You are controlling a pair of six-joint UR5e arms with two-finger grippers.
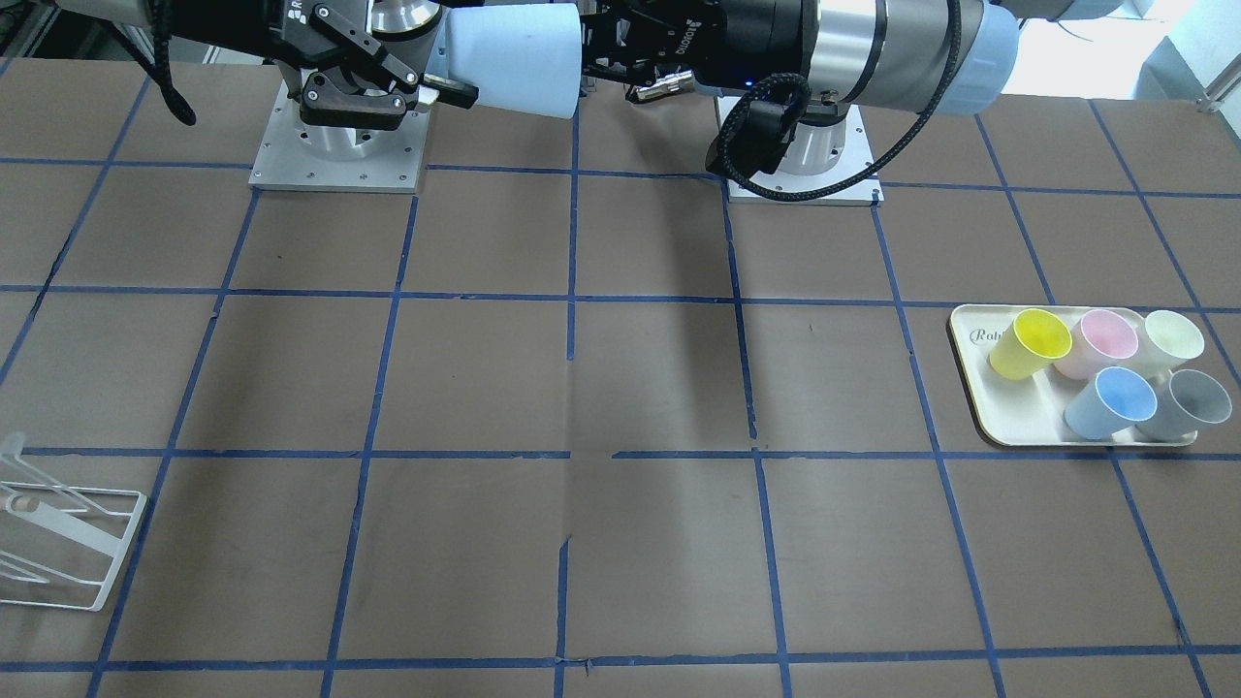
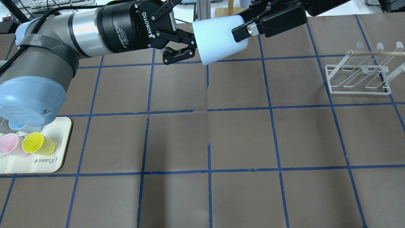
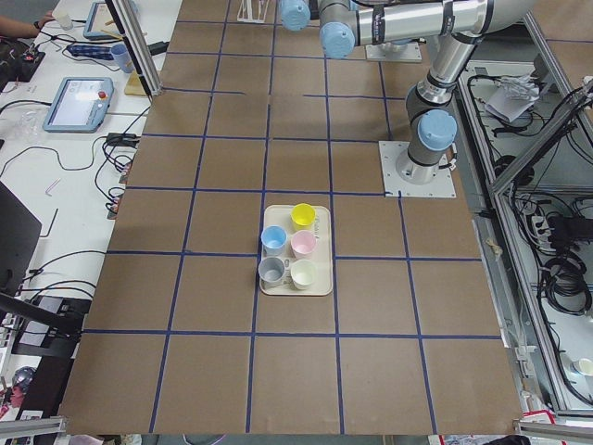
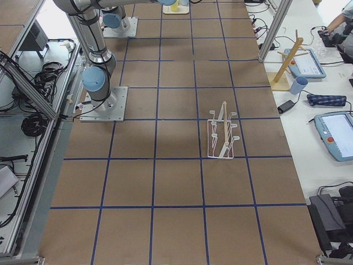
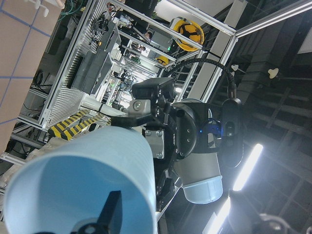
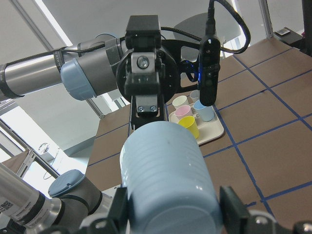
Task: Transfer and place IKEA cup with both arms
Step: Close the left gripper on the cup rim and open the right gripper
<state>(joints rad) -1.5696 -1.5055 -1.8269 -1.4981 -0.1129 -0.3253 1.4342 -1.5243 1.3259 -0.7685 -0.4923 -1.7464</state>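
Observation:
The pale-blue IKEA cup (image 1: 509, 58) hangs sideways in the air between both grippers, above the table's robot side, and shows in the overhead view (image 2: 218, 39). My right gripper (image 2: 237, 28) is shut on its narrow base end, one finger on each side in the right wrist view (image 6: 173, 214). My left gripper (image 2: 193, 46) is at the wide mouth, its jaws wide apart. One of its fingers (image 5: 109, 209) reaches inside the cup (image 5: 73, 185), clear of the wall. The other finger (image 6: 147, 105) sits just above the rim.
A cream tray (image 1: 1018, 417) on the robot's left side holds a yellow cup (image 1: 1033, 344), a pink one, a cream one, a grey one (image 1: 1188, 402) and the blue twin (image 1: 1110, 402). A white wire rack (image 2: 357, 82) stands on the robot's right side.

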